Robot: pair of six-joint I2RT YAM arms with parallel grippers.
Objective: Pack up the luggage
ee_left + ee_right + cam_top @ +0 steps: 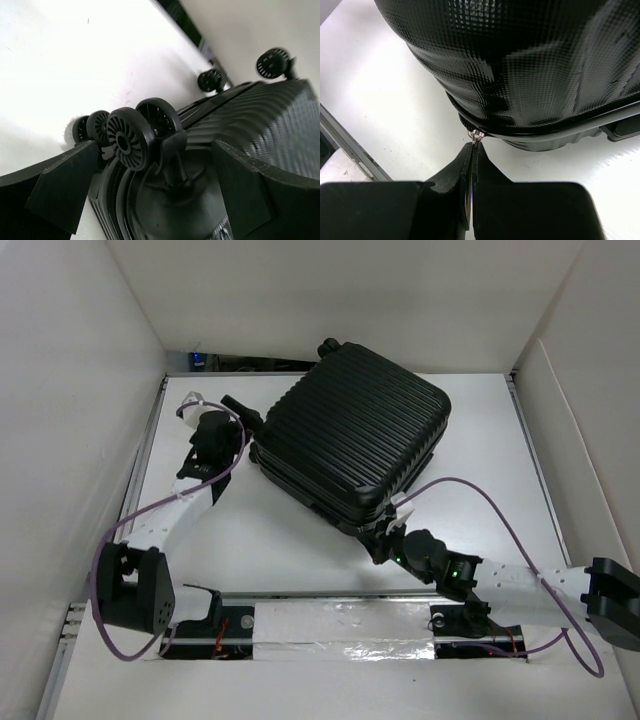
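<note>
One ribbed black luggage (355,435) (closed) lies flat.

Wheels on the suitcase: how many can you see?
4: one caster inside the left gripper, another right beside it, two more at the far corner of the suitcase.

**Black suitcase (355,430), closed, flat on table (260,545)**

Lies on one ribbed shell, turned diagonally, mid-table toward the far side. Glossy hard shells shut together. Black caster wheels (131,137) at its left end. Small metal zipper pull (477,134) at near-corner seam.
</note>
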